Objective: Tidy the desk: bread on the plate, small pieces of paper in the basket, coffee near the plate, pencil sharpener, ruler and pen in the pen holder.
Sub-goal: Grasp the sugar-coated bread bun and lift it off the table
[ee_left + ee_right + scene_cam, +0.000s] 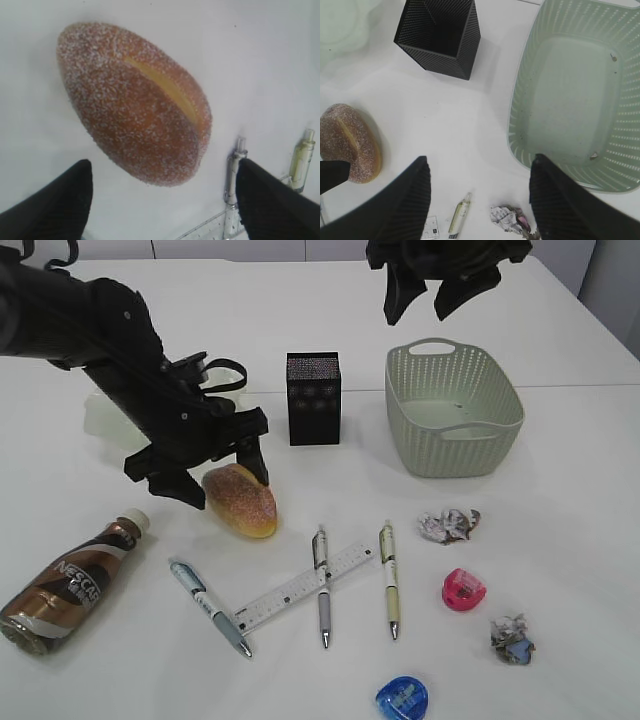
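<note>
Judging from how things lie, almost nothing of the tidying is done yet. The bread rests on the white surface, not on the pale plate, which is mostly hidden behind the left arm. The coffee bottle lies on its side at the front left, well apart from the plate. Two crumpled paper pieces sit on the surface in front of the basket, whose floor looks empty apart from a few specks. Three pens — one blue and white, one grey, one yellowish — lie in the foreground with the ruler, the grey pen crossing the ruler. The pink sharpener and the blue sharpener are also out on the surface; the black pen holder stands upright at the back, and the right wrist view shows it empty.

The left gripper is lowered over the bread with its fingers spread wide, one on either side of the loaf, pinching nothing — the bread looks like the first item in hand. The right gripper hangs high above the basket's near edge, fingers apart and empty, looking down at the basket and pen holder.
</note>
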Motion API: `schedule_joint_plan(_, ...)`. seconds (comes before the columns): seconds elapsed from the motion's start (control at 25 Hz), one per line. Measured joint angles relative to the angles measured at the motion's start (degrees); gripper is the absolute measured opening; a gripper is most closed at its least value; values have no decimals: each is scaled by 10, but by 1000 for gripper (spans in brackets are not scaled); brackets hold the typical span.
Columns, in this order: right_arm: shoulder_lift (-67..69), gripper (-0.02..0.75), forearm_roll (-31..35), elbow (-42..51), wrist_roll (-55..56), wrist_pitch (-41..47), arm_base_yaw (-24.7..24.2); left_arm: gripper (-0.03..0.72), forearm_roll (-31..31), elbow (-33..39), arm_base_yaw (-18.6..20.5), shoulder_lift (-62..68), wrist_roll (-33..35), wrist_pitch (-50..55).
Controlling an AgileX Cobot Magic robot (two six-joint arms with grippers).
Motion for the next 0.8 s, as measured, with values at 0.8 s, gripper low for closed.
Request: schedule_joint_plan(0.8,0,488,0,0,0,1,0,654,-6,-1,0,21,-43,-44)
